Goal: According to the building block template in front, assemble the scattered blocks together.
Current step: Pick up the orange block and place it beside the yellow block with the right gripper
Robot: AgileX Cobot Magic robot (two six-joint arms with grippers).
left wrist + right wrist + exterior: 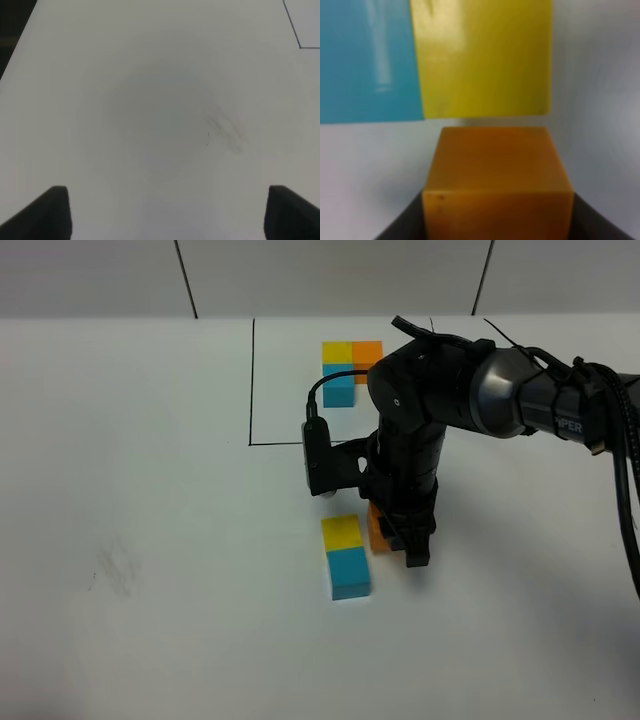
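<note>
Now orange cube [497, 180] inside right end effector [403, 545], beside yellow cube [342, 532]

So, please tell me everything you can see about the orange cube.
The orange cube is a plain, smooth, slightly glossy block, plastic by its look. It sits upright, gripped between the right gripper fingers, just right of the yellow cube. A narrow gap separates them. Whether it rests on the table is unclear.

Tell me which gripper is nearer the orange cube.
Right. The right gripper is closed on the orange cube; the left gripper hangs open over bare table, no cube in its view.
</note>
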